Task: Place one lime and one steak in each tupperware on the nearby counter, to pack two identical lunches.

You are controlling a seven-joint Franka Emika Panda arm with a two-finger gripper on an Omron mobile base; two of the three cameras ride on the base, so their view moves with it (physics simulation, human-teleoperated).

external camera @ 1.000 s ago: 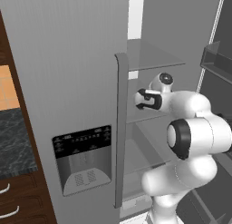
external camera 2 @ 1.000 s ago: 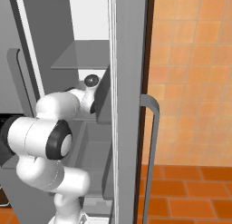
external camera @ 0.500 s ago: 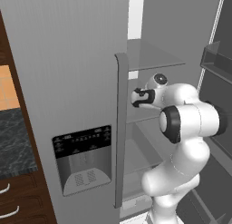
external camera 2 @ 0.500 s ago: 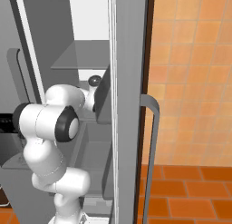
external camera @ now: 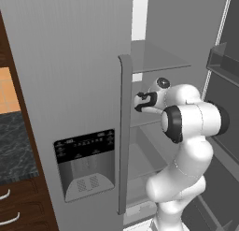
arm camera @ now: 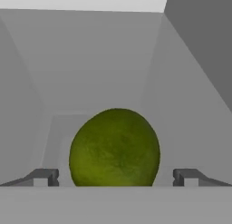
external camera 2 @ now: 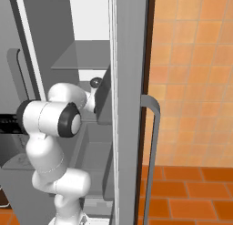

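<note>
The gripper [arm camera: 115,177] is deep inside the open fridge [external camera: 158,33], and there is little slack. The lime [arm camera: 114,148] sits dead ahead at twelve o'clock, between the spread fingertips [arm camera: 44,177] with a sliver of room on each side. Grey walls crowd in at nine and three o'clock. The closed door [external camera: 70,85] with its handle [external camera: 123,132] blocks the left; the swung-out door [external camera 2: 129,105] hems the right.

Lime [arm camera: 114,148] on fridge shelf [arm camera: 54,128], between spread end effector [arm camera: 116,177] fingertips, walls either side.
</note>
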